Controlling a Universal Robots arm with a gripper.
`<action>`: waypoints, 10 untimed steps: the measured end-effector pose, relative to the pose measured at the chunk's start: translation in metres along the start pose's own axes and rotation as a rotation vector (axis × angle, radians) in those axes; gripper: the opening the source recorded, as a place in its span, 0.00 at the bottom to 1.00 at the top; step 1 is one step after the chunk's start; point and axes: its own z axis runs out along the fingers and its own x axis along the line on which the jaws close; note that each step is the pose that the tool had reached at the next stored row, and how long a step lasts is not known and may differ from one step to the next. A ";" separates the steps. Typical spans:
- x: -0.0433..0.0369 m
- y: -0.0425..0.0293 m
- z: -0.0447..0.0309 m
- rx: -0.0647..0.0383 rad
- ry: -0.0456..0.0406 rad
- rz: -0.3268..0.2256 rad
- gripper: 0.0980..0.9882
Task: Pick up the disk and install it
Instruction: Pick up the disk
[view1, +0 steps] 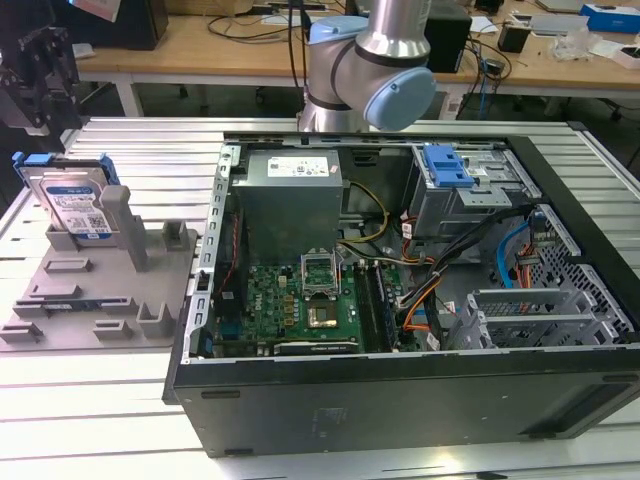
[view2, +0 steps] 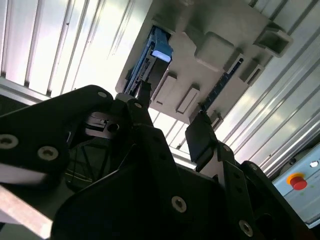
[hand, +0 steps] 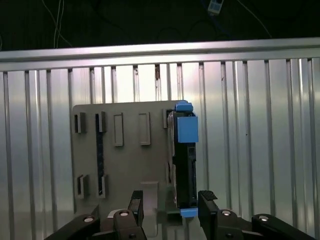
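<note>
- The gripper (view1: 38, 100) hangs over the disk (view1: 72, 205), with open air between them in the exterior view.
- The disk stands on edge in a grey fixture (view1: 90, 300). A grey post (view1: 117, 215) rises just beside its labelled face, crowding that side.
- In the first wrist view, the fingers (hand: 207, 200) stand apart, and the disk's (hand: 185, 165) thin edge lines up with the gap between them.
- Practically no open bench separates the fixture from the computer case (view1: 400, 400).
- The case lies open on top. Cables (view1: 470, 250) cross just in front of the drive cage (view1: 470, 195), and the arm (view1: 370, 70) stands behind the case.
</note>
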 end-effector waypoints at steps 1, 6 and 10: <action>-0.0028 0.0011 0.0001 0.000 0.0014 0.000 0.52; -0.0094 0.0130 0.0025 0.001 0.0058 -0.009 0.52; -0.0093 0.0176 0.0080 0.001 0.0063 -0.036 0.52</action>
